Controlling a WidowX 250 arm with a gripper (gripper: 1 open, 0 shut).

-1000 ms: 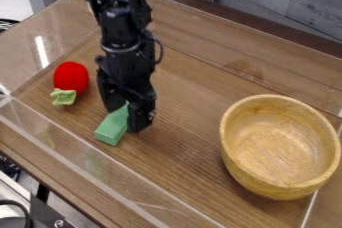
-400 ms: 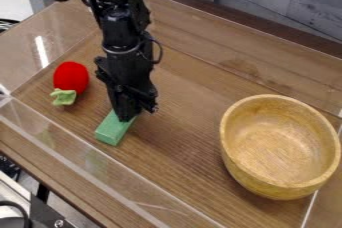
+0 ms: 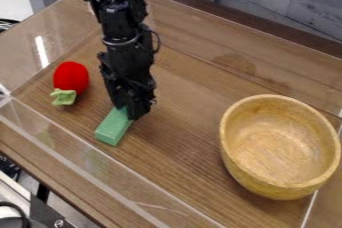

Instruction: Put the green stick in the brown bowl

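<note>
The green stick [image 3: 114,127] lies flat on the wooden table, left of centre, pointing toward the front edge. My gripper [image 3: 130,110] hangs straight down over the stick's far end, its dark fingertips right at the block and standing apart, so it looks open. The stick rests on the table and is not lifted. The brown bowl [image 3: 281,144], large and round with a thick rim, sits empty at the right, well away from the stick and the gripper.
A red ball-like toy [image 3: 71,76] with a green leafy base lies just left of the arm. A clear low wall [image 3: 80,172] runs along the table's front and left edges. Bare wood lies between the stick and the bowl.
The fingers narrowed over the stick's far end, then spread again. The stick stayed lying flat in the same place. The arm stayed over the same spot.
</note>
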